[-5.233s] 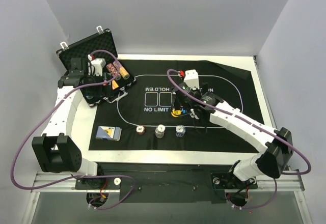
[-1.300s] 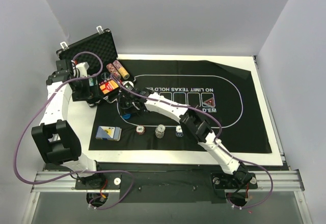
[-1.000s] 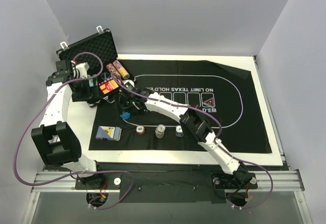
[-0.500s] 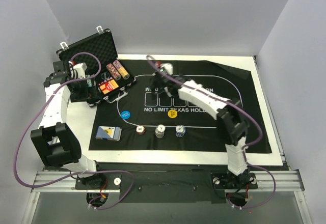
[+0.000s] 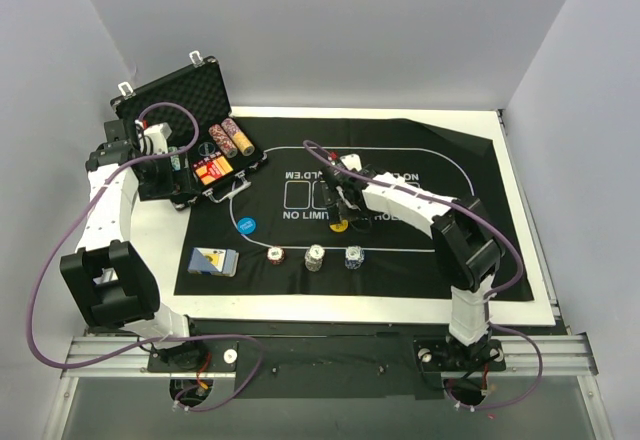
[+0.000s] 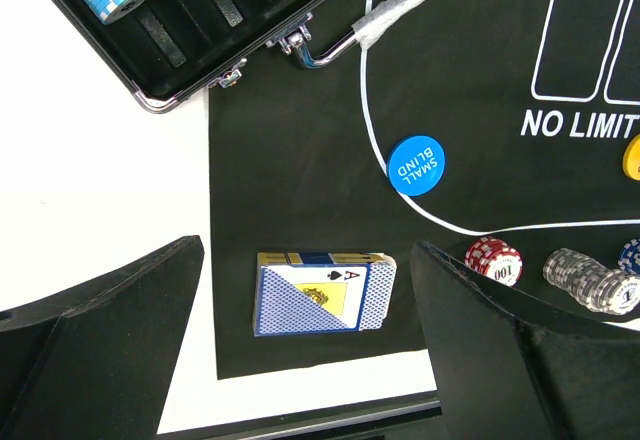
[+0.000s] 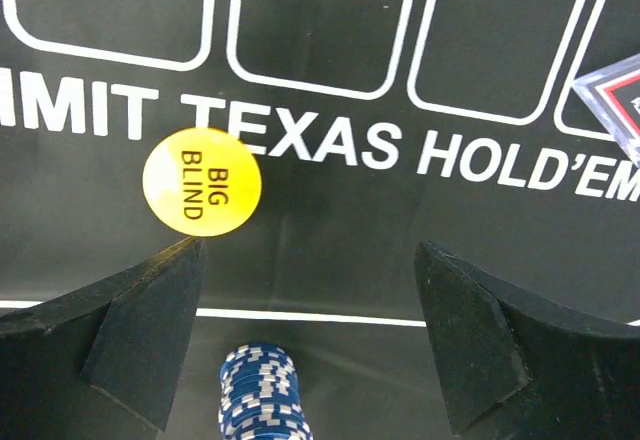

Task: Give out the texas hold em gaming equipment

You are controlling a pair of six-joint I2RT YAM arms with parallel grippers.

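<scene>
On the black mat (image 5: 450,260) lie a yellow BIG BLIND button (image 5: 340,224) (image 7: 202,181), a blue SMALL BLIND button (image 5: 245,225) (image 6: 416,164), a boxed card deck (image 5: 214,260) (image 6: 322,293) and three chip stacks: red (image 5: 275,254) (image 6: 494,260), grey-white (image 5: 315,256) (image 6: 590,278), blue (image 5: 352,256) (image 7: 262,390). My right gripper (image 5: 345,207) (image 7: 310,360) hovers open just behind the yellow button, holding nothing. My left gripper (image 5: 172,172) (image 6: 310,360) hangs open high by the case, above the deck, empty.
The open black case (image 5: 185,140) (image 6: 200,30) stands at the back left, holding chip rolls (image 5: 228,138) and a red-orange pack (image 5: 210,168). Its handle juts onto the mat. White table (image 5: 520,160) borders the mat; walls close in on three sides.
My right arm swung from the blue button at the mat's left, past the back, to the middle above the yellow button, its jaws opening wider. The left arm stayed put.
</scene>
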